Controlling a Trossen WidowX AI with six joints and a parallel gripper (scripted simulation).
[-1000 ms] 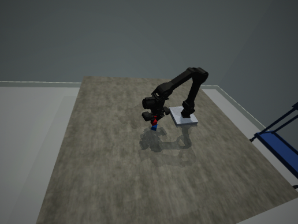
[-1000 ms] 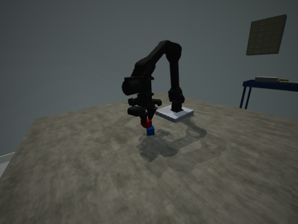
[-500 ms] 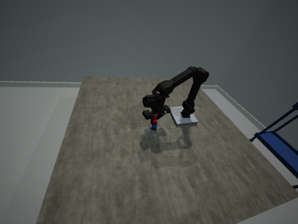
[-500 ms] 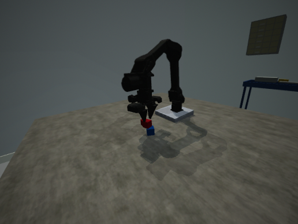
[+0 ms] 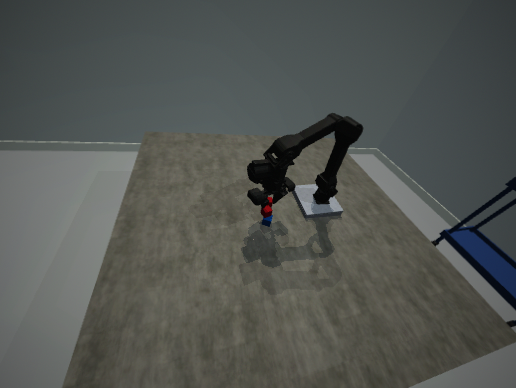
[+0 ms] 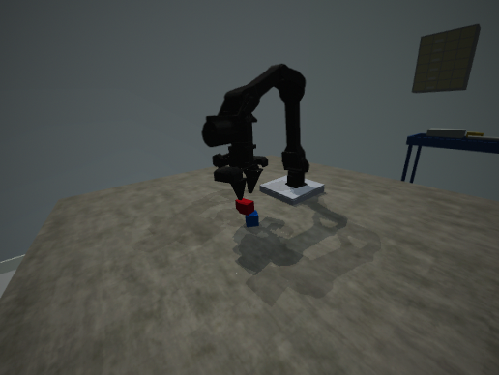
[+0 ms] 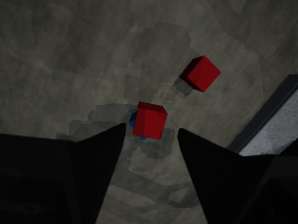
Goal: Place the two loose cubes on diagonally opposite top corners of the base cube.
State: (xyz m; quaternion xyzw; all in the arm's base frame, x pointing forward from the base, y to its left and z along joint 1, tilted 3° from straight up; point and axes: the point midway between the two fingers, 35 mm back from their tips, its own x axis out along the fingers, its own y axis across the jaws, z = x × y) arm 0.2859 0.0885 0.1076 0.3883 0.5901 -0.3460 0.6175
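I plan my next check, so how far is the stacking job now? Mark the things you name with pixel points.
One red cube [image 5: 267,210] [image 6: 245,206] [image 7: 152,121] is on the blue base cube [image 5: 267,221] [image 6: 251,219], seemingly tilted. The gripper [image 5: 268,202] [image 6: 246,195] [image 7: 152,130] is open, holding nothing. Left: levelling, placing the second red cube [image 7: 203,73] from the table [image 5: 200,300] [image 6: 169,300] [image 7: 100,40], withdrawing.

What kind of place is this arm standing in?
Probably a workshop or robotics lab: a black jointed arm bolted or set on a pale square plate, a broad mottled table, and a blue-framed bench behind.
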